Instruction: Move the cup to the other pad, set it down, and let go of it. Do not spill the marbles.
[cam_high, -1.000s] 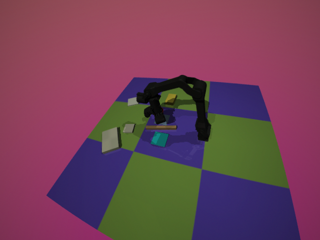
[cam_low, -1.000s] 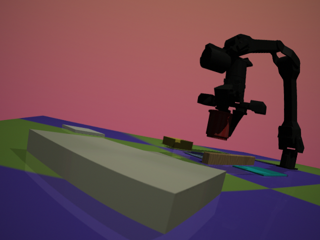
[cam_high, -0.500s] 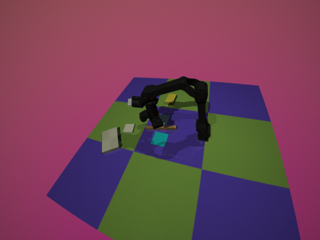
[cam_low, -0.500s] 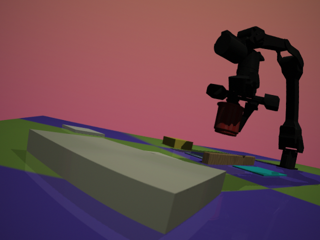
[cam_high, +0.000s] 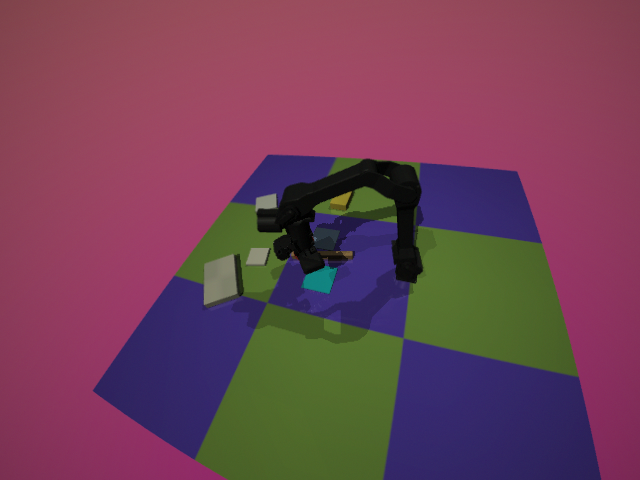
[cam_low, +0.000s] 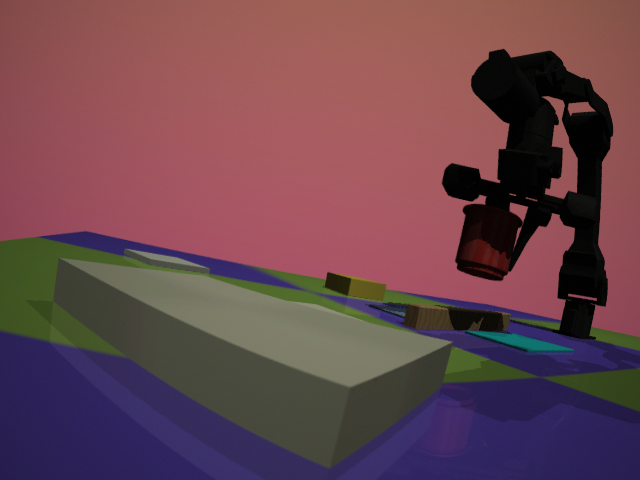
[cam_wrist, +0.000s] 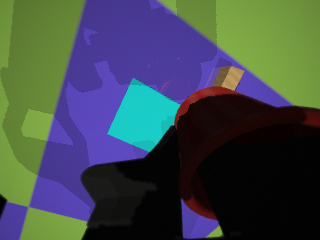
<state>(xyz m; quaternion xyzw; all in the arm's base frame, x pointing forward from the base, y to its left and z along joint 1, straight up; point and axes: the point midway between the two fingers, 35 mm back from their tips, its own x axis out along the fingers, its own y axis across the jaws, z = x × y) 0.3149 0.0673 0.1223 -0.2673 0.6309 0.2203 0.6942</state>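
Tool (cam_high: 310, 262) (cam_low: 500, 248) (cam_wrist: 179, 129) is gripping the cup (cam_low: 488, 240) (cam_wrist: 220, 112), tilted, aloft. Teal pad (cam_high: 319, 282) (cam_low: 522, 342) (cam_wrist: 140, 114) sits at cup's 9 o'clock, wrist view. Probably shift that way, level, lower.

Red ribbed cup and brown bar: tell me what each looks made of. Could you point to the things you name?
The tapered red cup (cam_low: 488, 242) (cam_wrist: 220, 112) looks like semi-glossy plastic, judging by its soft highlights and rolled rim, though painted metal is possible. The long brown bar (cam_low: 426, 316) (cam_high: 343, 254) (cam_wrist: 232, 78) looks like unpolished wood: grain streaks show on its faces.
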